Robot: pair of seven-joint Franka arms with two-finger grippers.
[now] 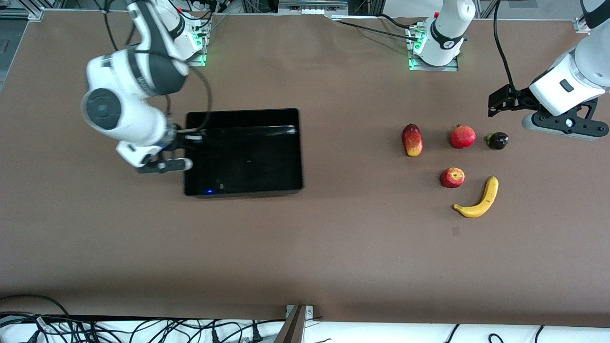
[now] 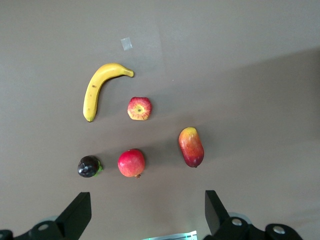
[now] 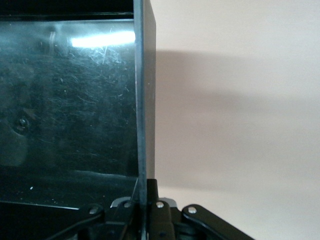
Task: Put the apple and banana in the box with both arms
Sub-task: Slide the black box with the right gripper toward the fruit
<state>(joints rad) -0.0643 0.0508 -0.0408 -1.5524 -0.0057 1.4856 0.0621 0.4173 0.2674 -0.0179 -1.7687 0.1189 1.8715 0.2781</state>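
The apple point(image 1: 452, 177) point(image 2: 139, 108) is small, red and yellow, and lies beside the banana point(image 1: 478, 198) point(image 2: 100, 86) toward the left arm's end of the table. The banana is curved, yellow and the nearest fruit to the front camera. The black box point(image 1: 248, 157) sits toward the right arm's end. My right gripper point(image 1: 187, 139) point(image 3: 146, 187) is shut on the box's end wall point(image 3: 140, 100), one finger inside and one outside. My left gripper point(image 1: 500, 101) point(image 2: 145, 212) hangs open and holds nothing, over bare table beside the back row of fruit.
Three other fruits lie in a row farther from the front camera than the apple: a red-yellow mango point(image 1: 412, 139) point(image 2: 191, 147), a red pomegranate point(image 1: 463, 136) point(image 2: 131, 163) and a small dark fruit point(image 1: 497, 140) point(image 2: 88, 166). A small tape mark point(image 1: 455, 231) is nearer than the banana.
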